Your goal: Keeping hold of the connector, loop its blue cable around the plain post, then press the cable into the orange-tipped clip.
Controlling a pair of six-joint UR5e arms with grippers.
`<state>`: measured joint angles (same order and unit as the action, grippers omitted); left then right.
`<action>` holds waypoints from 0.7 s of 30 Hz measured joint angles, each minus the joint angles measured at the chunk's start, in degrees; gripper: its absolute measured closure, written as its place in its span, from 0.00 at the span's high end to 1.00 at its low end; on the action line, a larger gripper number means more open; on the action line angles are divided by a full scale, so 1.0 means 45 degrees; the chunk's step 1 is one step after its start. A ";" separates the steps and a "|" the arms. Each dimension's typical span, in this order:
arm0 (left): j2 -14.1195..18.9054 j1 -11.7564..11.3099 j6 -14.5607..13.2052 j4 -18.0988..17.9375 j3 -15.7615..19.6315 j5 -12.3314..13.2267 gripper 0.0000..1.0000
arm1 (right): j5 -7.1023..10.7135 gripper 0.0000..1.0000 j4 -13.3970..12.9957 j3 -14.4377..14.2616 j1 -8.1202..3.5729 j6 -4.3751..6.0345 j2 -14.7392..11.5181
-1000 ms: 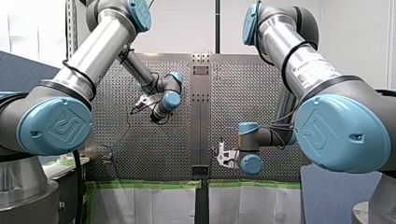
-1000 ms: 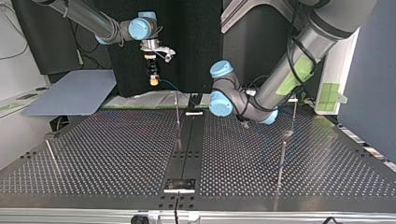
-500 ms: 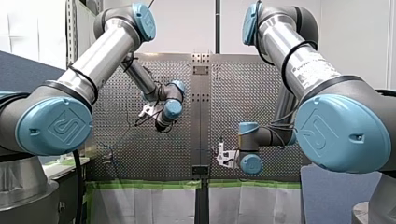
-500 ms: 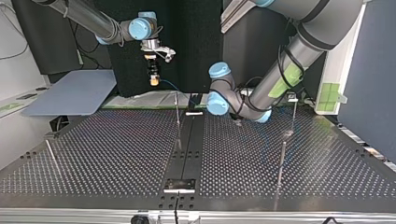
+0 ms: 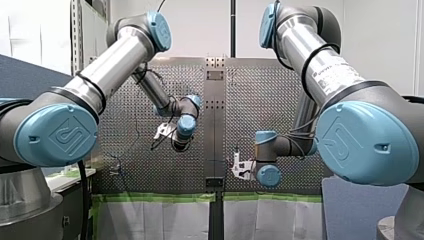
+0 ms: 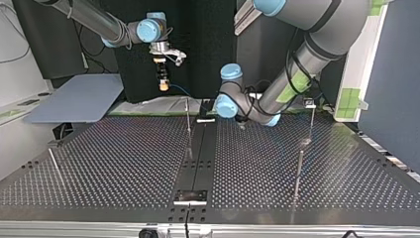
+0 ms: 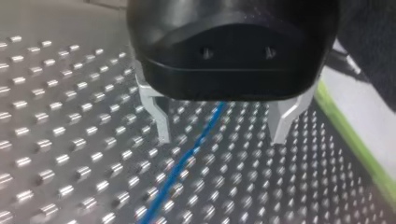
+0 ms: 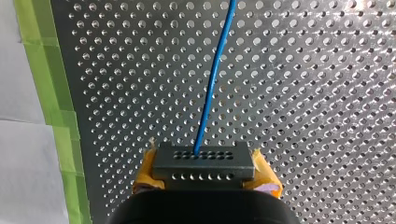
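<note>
right gripper (image 8: 204, 169) clamped the connector (image 8: 219, 158), blue cable (image 8: 212, 79) running straight ahead; left gripper (image 7: 220, 137), spread wide and empty, hung over it.

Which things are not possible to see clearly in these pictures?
- Orange-tipped clip: top view, too small to pick out.
- Blue cable: right wrist view, cut off by the picture edge ahead of the connector.
- My left gripper: top view, mostly hidden behind its own wrist.
</note>
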<state>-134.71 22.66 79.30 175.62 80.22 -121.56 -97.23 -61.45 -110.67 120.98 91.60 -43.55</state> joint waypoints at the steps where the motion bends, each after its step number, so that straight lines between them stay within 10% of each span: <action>1: -0.0051 0.0018 0.0100 -0.0023 -0.0004 0.0105 0.99 | 0.0000 0.00 0.0000 0.0002 0.0000 0.0000 0.0000; 21: -0.0927 0.0864 0.2628 -0.0679 -0.0143 0.2637 0.99 | 0.0001 0.00 -0.0071 0.0010 -0.0001 0.0010 -0.0003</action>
<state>-138.88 26.55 91.13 172.57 79.57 -109.70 -97.22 -61.77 -110.62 120.98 91.65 -43.56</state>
